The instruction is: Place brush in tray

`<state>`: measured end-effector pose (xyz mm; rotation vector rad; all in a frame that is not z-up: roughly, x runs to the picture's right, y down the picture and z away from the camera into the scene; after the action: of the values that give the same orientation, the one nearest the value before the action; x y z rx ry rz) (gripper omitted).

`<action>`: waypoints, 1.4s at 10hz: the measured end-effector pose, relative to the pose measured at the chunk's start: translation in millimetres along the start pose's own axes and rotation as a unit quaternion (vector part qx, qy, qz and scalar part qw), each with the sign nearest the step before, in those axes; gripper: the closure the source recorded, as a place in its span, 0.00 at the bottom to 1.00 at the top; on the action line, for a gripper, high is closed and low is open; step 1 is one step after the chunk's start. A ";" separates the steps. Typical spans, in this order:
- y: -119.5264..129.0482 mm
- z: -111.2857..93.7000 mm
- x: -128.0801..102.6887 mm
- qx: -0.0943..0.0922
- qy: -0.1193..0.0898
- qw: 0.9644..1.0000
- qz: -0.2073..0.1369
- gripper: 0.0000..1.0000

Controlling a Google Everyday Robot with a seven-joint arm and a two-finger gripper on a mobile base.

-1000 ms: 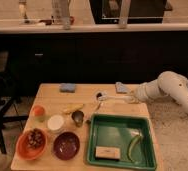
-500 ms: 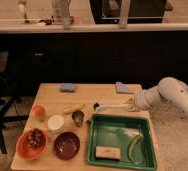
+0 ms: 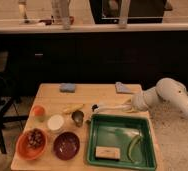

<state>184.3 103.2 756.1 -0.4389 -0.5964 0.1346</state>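
Observation:
The brush (image 3: 109, 106), with a white handle and a small dark head at its left end, is held level well above the table, right behind the far rim of the green tray (image 3: 94, 142). My gripper (image 3: 130, 106) is shut on the right end of the handle, and the white arm (image 3: 172, 95) reaches in from the right. The tray sits at the front right of the wooden table. A beige block (image 3: 107, 152) and a curved green-yellow strip (image 3: 133, 147) lie in it.
Left of the tray are a small metal cup (image 3: 78, 116), a dark-red bowl (image 3: 67, 145), an orange bowl (image 3: 32, 143), a white cup (image 3: 55, 122) and a small orange cup (image 3: 38, 111). A blue sponge (image 3: 67, 87) and a grey-blue cloth (image 3: 123, 88) lie at the back.
My gripper has carried the brush toward the front of the table, from the middle back to the tray's far rim. Nothing else has moved.

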 end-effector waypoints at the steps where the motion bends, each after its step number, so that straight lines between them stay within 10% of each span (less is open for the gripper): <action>1: 0.1 -0.5 0.4 0.000 0.000 1.000 0.000 1.00; 8: 25.6 4.9 2.3 -0.001 -0.024 1.000 0.001 1.00; 14: 48.1 4.9 2.7 -0.003 -0.143 0.989 -0.028 1.00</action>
<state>183.9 148.9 740.1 -0.4106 -0.8897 0.1442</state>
